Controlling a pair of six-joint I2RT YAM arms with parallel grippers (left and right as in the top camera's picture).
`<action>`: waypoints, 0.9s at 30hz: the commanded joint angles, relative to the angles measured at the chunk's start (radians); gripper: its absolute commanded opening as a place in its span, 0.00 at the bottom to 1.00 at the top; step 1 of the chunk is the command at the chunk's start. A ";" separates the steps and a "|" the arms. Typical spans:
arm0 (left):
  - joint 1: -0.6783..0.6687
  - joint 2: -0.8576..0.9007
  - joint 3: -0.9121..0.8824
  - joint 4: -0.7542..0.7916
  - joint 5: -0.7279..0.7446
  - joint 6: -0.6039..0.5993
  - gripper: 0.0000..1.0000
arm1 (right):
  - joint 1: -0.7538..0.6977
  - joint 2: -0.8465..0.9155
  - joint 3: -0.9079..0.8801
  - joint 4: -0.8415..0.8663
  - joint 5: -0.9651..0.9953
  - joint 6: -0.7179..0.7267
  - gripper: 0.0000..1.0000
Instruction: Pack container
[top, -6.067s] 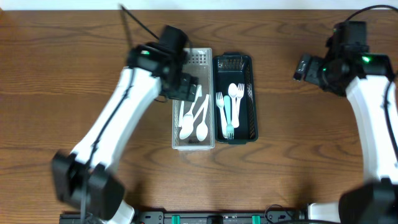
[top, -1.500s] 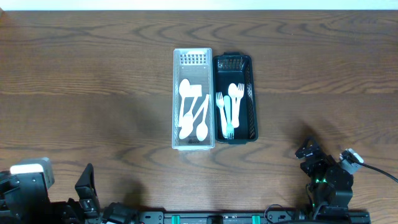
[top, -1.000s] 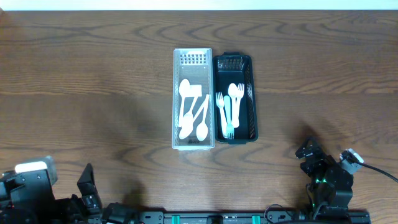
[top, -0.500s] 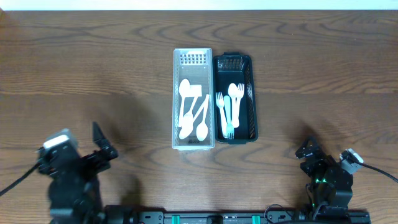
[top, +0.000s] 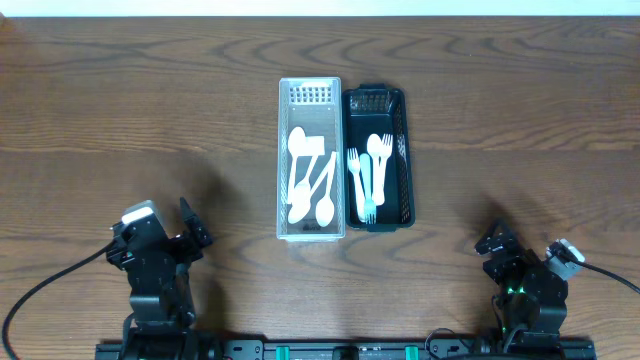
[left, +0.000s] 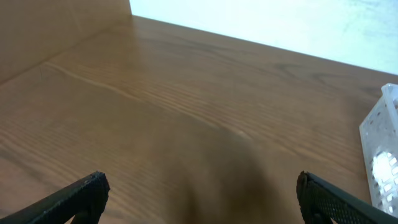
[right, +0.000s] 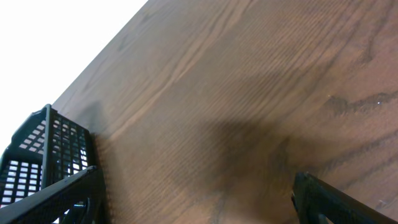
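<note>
A clear plastic bin (top: 283, 150) holding several white spoons (top: 300, 205) stands mid-table, touching a dark green slotted bin (top: 403, 150) holding several white and pale blue forks (top: 368, 175). My left gripper (top: 192, 230) is open and empty at the front left, well away from both bins. My right gripper (top: 493, 243) is open and empty at the front right. In the left wrist view the fingertips (left: 199, 196) frame bare wood, with the clear bin's corner (left: 382, 149) at the right edge. In the right wrist view the fingertips (right: 199, 196) frame bare wood, with the green bin (right: 43, 152) at the left.
The wooden table (top: 520, 120) spreads on all sides of the two bins. Both arms are folded low at the front edge. A cable (top: 40, 295) trails from the left arm.
The left arm withdrew from the clear bin to the front left edge and is still moving there, and another white spoon now lies in the bin. The right arm pulled back to the front right and has stayed still.
</note>
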 joint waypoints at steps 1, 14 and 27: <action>0.006 -0.010 -0.045 0.053 -0.010 -0.009 0.98 | 0.010 -0.007 -0.003 0.000 0.014 0.010 0.99; 0.006 -0.096 -0.145 0.210 -0.009 -0.009 0.98 | 0.010 -0.007 -0.003 0.000 0.014 0.010 0.99; 0.006 -0.214 -0.188 0.185 -0.009 -0.009 0.98 | 0.010 -0.007 -0.003 0.000 0.014 0.010 0.99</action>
